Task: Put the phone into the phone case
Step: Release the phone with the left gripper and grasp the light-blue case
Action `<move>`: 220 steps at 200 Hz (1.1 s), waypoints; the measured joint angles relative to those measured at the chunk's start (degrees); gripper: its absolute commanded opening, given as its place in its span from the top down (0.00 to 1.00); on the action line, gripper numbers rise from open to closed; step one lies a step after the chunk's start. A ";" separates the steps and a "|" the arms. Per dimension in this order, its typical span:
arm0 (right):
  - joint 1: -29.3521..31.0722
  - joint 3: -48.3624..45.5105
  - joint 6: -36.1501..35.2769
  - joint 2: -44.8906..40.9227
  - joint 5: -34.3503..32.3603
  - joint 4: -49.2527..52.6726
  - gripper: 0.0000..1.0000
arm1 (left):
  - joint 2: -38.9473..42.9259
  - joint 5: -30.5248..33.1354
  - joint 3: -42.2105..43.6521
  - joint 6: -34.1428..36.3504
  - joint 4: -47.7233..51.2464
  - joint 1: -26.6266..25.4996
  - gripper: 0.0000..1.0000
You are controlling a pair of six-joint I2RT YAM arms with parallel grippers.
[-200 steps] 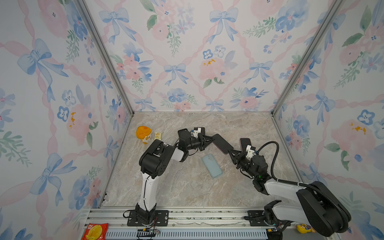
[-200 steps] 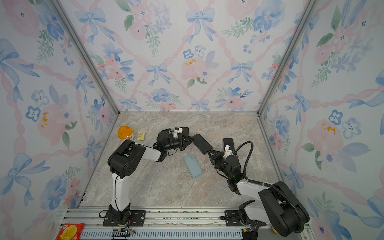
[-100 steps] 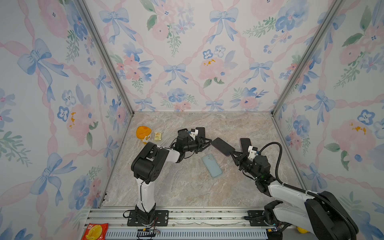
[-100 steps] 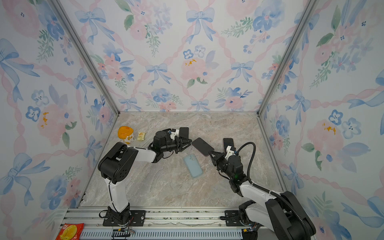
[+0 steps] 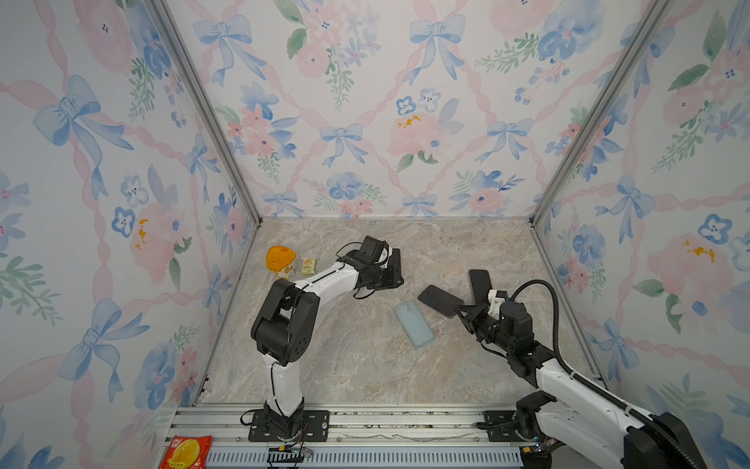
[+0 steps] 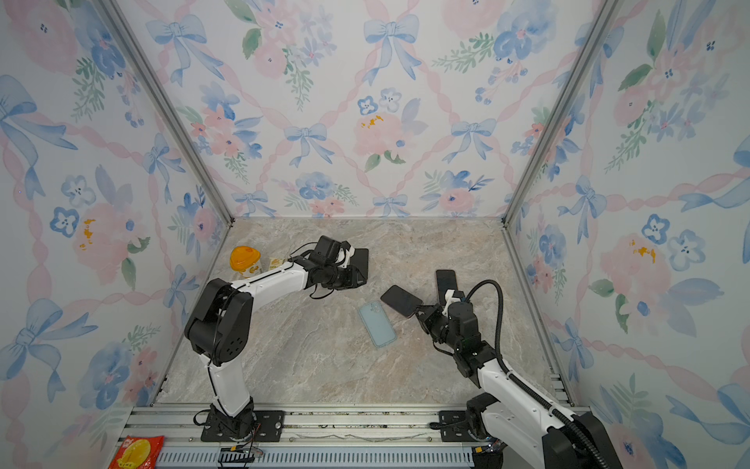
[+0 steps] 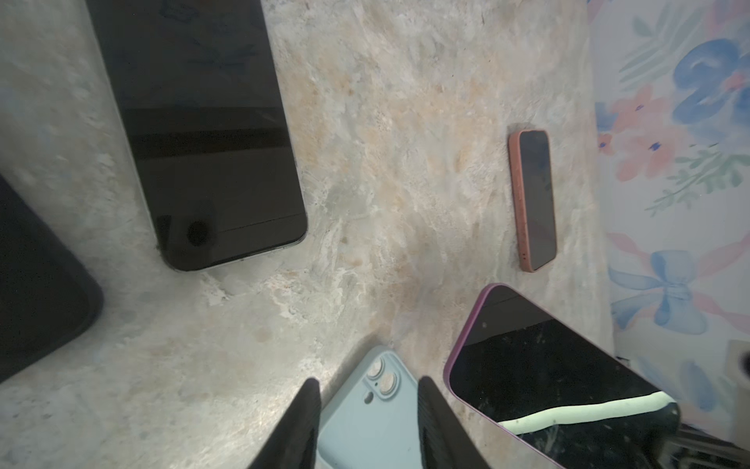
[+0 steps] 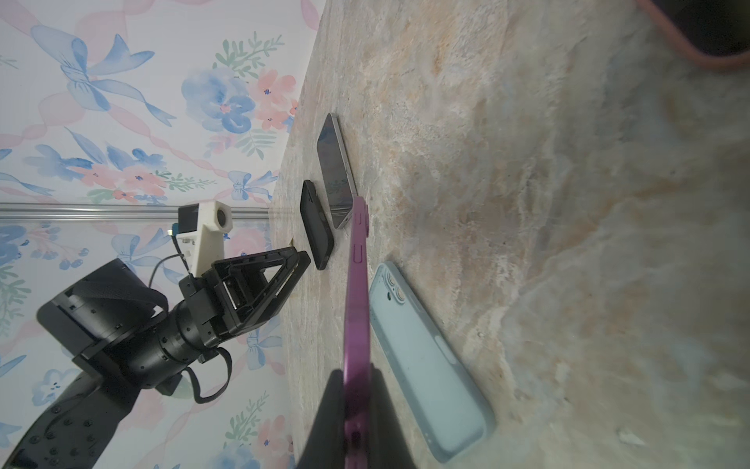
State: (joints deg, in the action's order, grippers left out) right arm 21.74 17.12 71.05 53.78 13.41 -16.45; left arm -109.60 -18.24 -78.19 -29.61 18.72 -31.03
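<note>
**R gripper** [image 8: 356,371]: jaws clamped on the near end of the phone [image 5: 440,300], one finger [image 8: 330,410] on each flat face.
- Phone: dark screen, purple edge w/ side buttons. Whether that edge is a case or the phone body cannot be told.
- In both top views the phone projects from the gripper toward table centre, screen up, tilted.
- Far end touching the table or not: cannot tell.

**L gripper** [image 5: 397,281]: jaws apart, nothing between them.
- In the L wrist view the fingers [image 7: 298,422] frame the camera end of the light-blue case [image 5: 414,323].
- The gripper sits apart from the phone, on the L side of the table [image 5: 357,365].

**Light-blue case:** flat on the table, open side up, camera end toward the rear wall.
- It lies just beside the held phone, between the two grippers.
- Contents: none.

**Surroundings:**
- Salmon-cased phone [image 5: 479,284]: flat, screen up, just behind the R gripper, toward the R wall.
- Silver-edged phone [image 7: 211,134] and black case [image 7: 36,292]: flat, side by side, near the L gripper.
- Orange-lidded cup [image 5: 280,260] and small packet [image 5: 308,266]: L rear of the table, beside the L arm.
- Snack bag [image 5: 184,450]: on the front rail, off the table.
</note>
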 measured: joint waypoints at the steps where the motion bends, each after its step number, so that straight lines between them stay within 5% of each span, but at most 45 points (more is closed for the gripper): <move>1: 0.00 0.02 -0.02 0.00 0.02 0.04 1.00 | -0.09 0.22 -0.15 0.20 0.24 -0.13 0.57; 70: -1.55 0.02 -2.10 -1.07 2.12 3.48 1.00 | -5.57 10.73 -7.13 12.04 13.66 -5.79 0.52; 136: -2.67 0.02 -2.73 -3.45 2.91 5.22 1.00 | -10.23 13.55 -11.74 17.18 16.61 -9.16 0.51; 220: -3.06 0.02 -3.17 -3.52 2.95 5.97 1.00 | -13.27 15.50 -13.46 18.08 17.66 -9.55 0.76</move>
State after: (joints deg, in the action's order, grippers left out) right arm 18.68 17.15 67.88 50.26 16.36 -10.48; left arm -122.87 -2.74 -91.66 -11.53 36.38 -40.58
